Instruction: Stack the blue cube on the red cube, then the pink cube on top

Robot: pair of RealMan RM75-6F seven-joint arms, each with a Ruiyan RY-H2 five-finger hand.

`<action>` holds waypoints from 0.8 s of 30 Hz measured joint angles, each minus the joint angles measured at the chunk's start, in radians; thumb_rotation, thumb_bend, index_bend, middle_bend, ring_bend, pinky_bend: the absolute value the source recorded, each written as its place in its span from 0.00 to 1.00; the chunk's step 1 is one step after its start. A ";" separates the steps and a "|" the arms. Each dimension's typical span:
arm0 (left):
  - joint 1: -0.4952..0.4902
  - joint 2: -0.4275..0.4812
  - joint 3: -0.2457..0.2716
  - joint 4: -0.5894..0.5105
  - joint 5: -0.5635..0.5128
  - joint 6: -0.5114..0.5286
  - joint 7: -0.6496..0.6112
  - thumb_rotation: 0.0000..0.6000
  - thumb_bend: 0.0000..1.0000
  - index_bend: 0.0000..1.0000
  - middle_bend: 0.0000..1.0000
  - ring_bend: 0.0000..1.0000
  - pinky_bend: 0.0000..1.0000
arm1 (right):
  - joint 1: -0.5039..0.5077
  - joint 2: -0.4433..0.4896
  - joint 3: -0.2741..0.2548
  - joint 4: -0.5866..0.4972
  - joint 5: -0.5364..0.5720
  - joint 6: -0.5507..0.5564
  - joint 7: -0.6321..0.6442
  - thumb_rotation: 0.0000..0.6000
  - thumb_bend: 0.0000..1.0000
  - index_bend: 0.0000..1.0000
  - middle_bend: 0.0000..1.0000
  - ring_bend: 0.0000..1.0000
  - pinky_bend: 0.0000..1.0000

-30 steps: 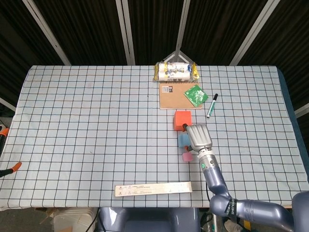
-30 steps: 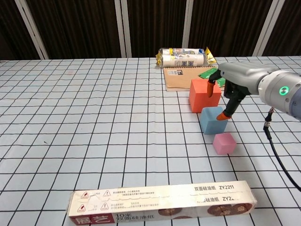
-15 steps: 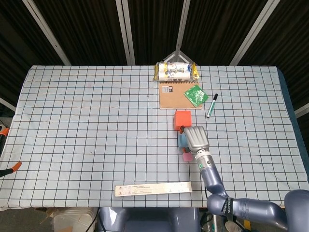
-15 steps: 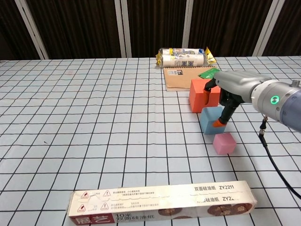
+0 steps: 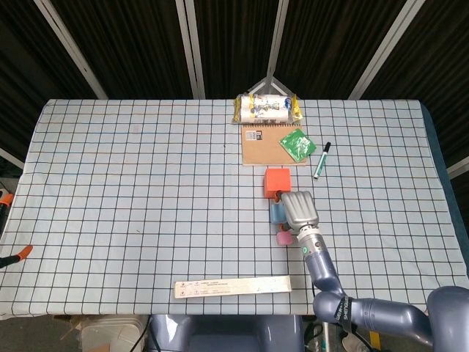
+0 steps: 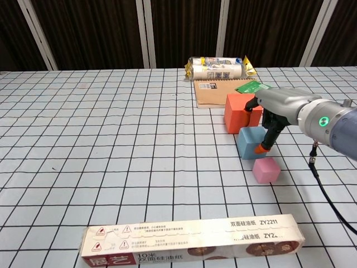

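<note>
The red cube (image 5: 277,180) (image 6: 237,114) stands on the checkered table (image 5: 146,191). Right in front of it sits the blue cube (image 5: 275,213) (image 6: 248,146), and nearer the front lies the small pink cube (image 5: 283,238) (image 6: 265,170). All three rest on the cloth, and none is stacked. My right hand (image 5: 298,211) (image 6: 273,111) hangs over the blue cube and grips it: the thumb is down behind it against the red cube's side, and a fingertip (image 6: 260,149) presses its front right face. My left hand appears only at the far left edge of the head view.
A long flat box (image 5: 232,287) (image 6: 192,243) lies along the front edge. Behind the red cube are a brown notebook (image 5: 267,147), a green packet (image 5: 297,143), a pen (image 5: 322,160) and a snack pack (image 5: 267,108).
My right hand has come down and slightly nearer over the blue cube, its finger sliding lower along the cube's front right face. The cubes have not moved.
</note>
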 measured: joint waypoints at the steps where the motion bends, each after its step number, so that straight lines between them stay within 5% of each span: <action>1: 0.000 -0.001 0.000 -0.001 -0.001 0.000 0.002 1.00 0.16 0.03 0.00 0.00 0.00 | 0.000 0.001 -0.001 0.000 0.000 0.000 0.002 1.00 0.05 0.41 1.00 1.00 1.00; 24: -0.003 -0.002 0.000 -0.001 -0.007 -0.003 0.009 1.00 0.16 0.03 0.00 0.00 0.00 | 0.018 -0.024 -0.008 0.046 0.002 -0.015 0.034 1.00 0.05 0.49 1.00 1.00 1.00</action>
